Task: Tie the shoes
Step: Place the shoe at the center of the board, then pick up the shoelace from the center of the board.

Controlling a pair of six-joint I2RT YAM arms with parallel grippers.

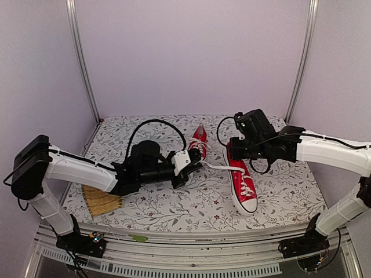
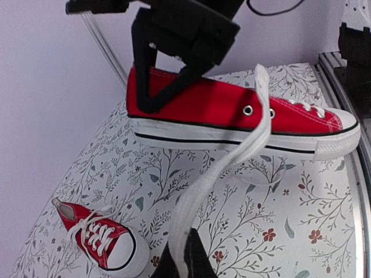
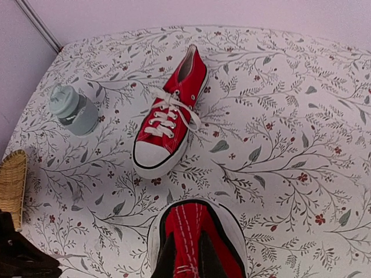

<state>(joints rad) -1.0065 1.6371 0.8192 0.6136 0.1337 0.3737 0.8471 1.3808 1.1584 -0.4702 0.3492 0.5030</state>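
Two red shoes with white laces are here, one on the floral cloth and one held up above it. The nearer shoe [image 1: 242,186] [image 2: 243,119] has its heel pinched by my right gripper [image 1: 239,152] [image 3: 200,246], which is shut on the red canvas [image 3: 197,231]. One white lace [image 1: 217,167] [image 2: 232,156] runs taut from that shoe's top eyelet to my left gripper [image 1: 194,164] [image 2: 186,240], which is shut on it. The other shoe [image 1: 198,142] [image 2: 98,237] [image 3: 168,119] lies apart, its laces loose.
A woven bamboo mat [image 1: 101,201] [image 3: 11,185] lies at the front left, under the left arm. A grey-green lidded bottle [image 3: 72,110] stands left of the far shoe. Pale walls and metal posts [image 1: 84,63] enclose the table.
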